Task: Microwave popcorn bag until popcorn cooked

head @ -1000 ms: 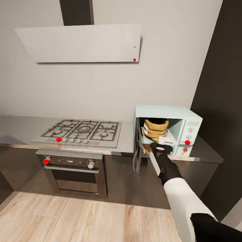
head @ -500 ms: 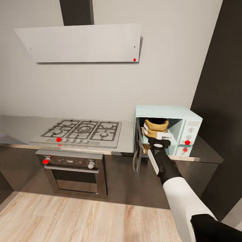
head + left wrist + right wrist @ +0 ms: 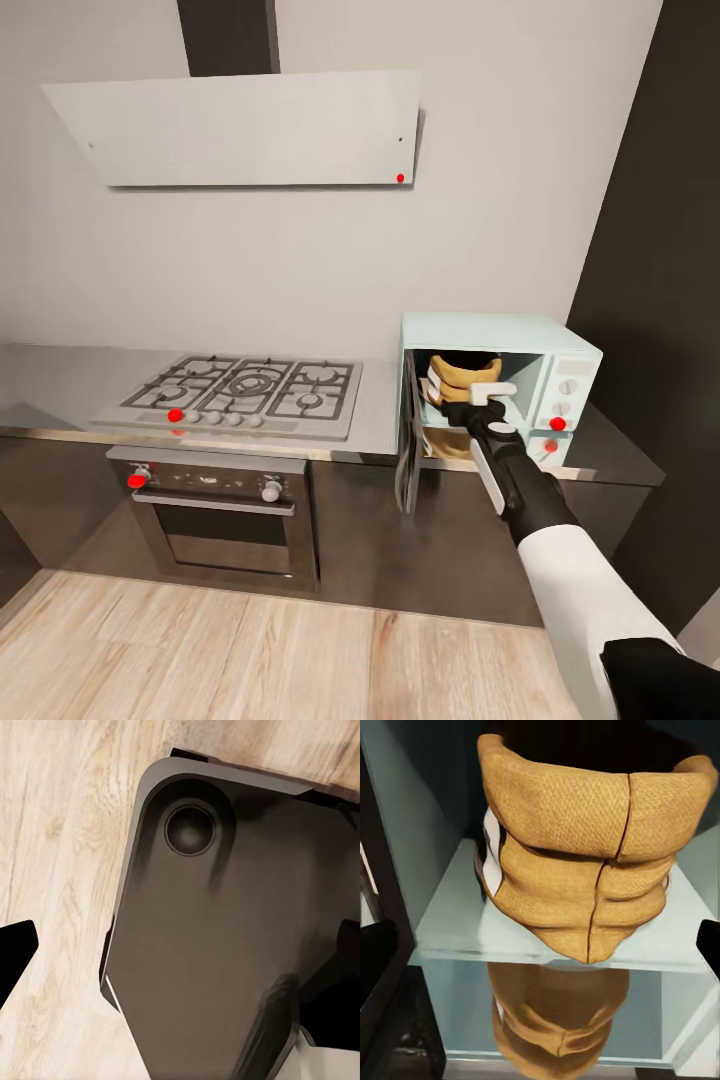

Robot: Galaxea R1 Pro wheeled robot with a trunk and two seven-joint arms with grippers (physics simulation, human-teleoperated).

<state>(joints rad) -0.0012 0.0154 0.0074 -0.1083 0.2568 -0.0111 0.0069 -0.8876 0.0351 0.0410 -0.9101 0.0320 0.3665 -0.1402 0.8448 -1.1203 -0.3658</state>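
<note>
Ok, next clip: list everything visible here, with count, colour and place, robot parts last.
bag: one, golden-tan, upright on the glass shelf inside the microwave, mouth open
microwave: one, pale mint-blue, on the countertop at the right, door swung open
countertop: one, grey steel, along the wall
hob: one, steel with dark grates, set into the countertop
oven: one, black with steel trim, under the hob
hood: one, pale grey, on the wall above the hob
floor: light wood planks
right gripper: one, black and white, open, at the microwave's mouth just in front of the bag
robot base: dark grey, over the floor in the left wrist view
</note>
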